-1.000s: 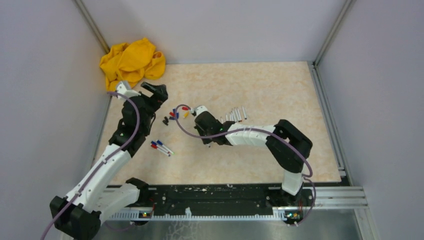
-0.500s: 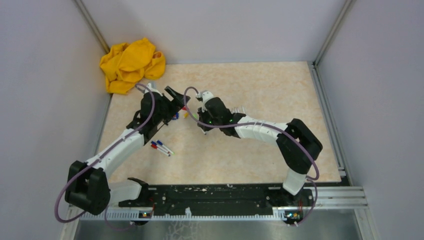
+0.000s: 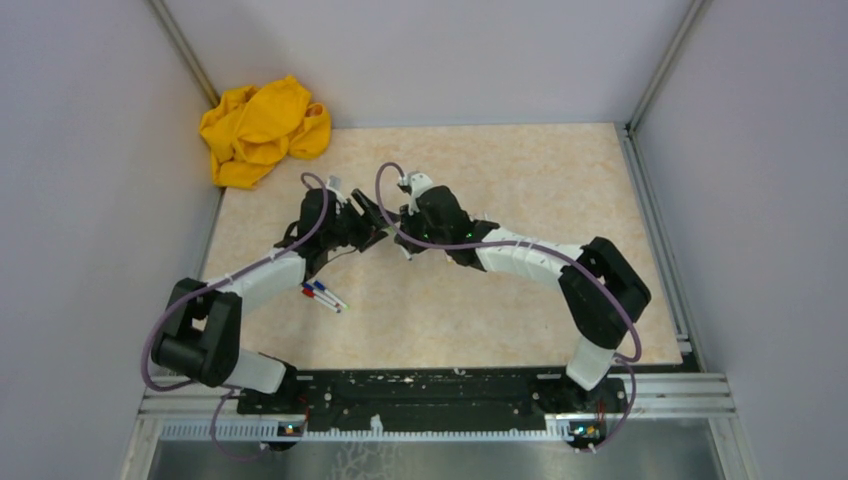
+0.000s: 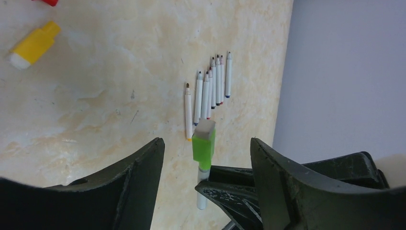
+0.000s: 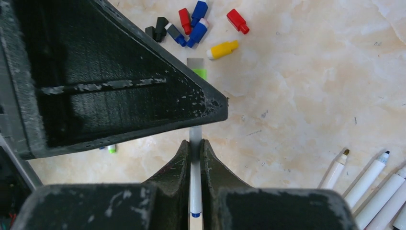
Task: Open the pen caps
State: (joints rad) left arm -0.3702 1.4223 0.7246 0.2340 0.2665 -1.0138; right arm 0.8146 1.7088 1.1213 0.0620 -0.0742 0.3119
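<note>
My right gripper (image 5: 195, 143) is shut on the barrel of a thin white marker (image 5: 195, 184) and holds it above the table. The marker's green cap (image 4: 203, 143) sticks out beyond the right fingers (image 4: 239, 184). My left gripper (image 4: 207, 143) is open, with a jaw on each side of the green cap and a gap on both sides. In the right wrist view one left finger (image 5: 119, 81) hides most of that cap (image 5: 197, 73). In the top view the two grippers, left (image 3: 372, 222) and right (image 3: 403, 238), meet tip to tip over the table's middle left.
Loose pen caps lie below: yellow (image 5: 222, 49), red (image 5: 237, 21), blue (image 5: 198, 9), black (image 5: 158, 28). A row of uncapped markers (image 4: 210, 86) lies to the right. Three capped markers (image 3: 322, 293) sit near the left arm. A yellow cloth (image 3: 262, 128) fills the back left corner.
My left arm has swung right to meet the right gripper, and its jaws have narrowed around the green cap. The right gripper has moved up and back with the marker.
</note>
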